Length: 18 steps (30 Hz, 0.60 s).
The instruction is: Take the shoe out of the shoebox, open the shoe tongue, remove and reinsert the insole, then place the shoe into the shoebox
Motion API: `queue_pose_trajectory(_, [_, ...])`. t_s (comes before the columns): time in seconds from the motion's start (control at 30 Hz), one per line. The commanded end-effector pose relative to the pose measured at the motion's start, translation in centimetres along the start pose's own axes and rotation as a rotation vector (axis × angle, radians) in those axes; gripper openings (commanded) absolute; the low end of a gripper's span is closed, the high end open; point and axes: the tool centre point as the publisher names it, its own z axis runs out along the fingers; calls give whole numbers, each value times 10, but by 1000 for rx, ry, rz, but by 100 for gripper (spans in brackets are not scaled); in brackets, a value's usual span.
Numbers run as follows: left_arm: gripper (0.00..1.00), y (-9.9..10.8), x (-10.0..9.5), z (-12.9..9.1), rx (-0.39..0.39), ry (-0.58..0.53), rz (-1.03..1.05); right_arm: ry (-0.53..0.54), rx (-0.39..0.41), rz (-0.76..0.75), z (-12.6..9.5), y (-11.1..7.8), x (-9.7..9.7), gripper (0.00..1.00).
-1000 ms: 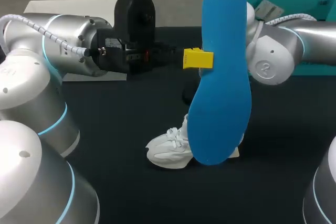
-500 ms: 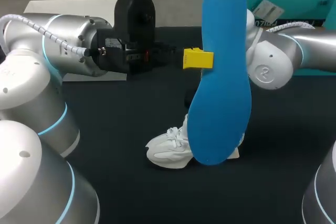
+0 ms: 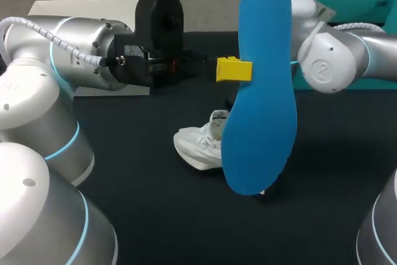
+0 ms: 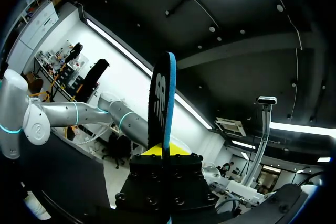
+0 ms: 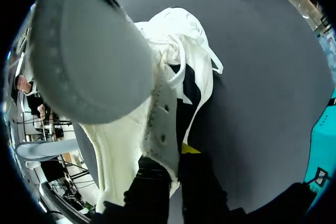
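Your left pincer is pinching the blue insole by one long edge, holding it upright over the surface. Your right pincer is clamped on the side wall of the white shoe by the opening. The shoe sits low, half hidden behind the insole. The insole looks light and bendy, so I'd feed it in toe first. The shoe's upper looks soft, so grip the firmer collar.
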Motion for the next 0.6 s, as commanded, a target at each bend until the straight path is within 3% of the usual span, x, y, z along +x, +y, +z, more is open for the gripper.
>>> queue_pose_trajectory(0.03, [0,2,8,11,60,-58,0,166,-306,629,-20,-22,10,0])
queue_pose_trajectory(0.13, [0,2,8,11,60,-58,0,139,-350,715,-29,-20,20,0])
queue_pose_trajectory(0.27, [0,2,8,11,60,-58,0,46,-352,819,-30,-12,32,0])
queue_pose_trajectory(0.6, [0,2,8,11,60,-58,0,-113,-323,903,-29,4,33,0])
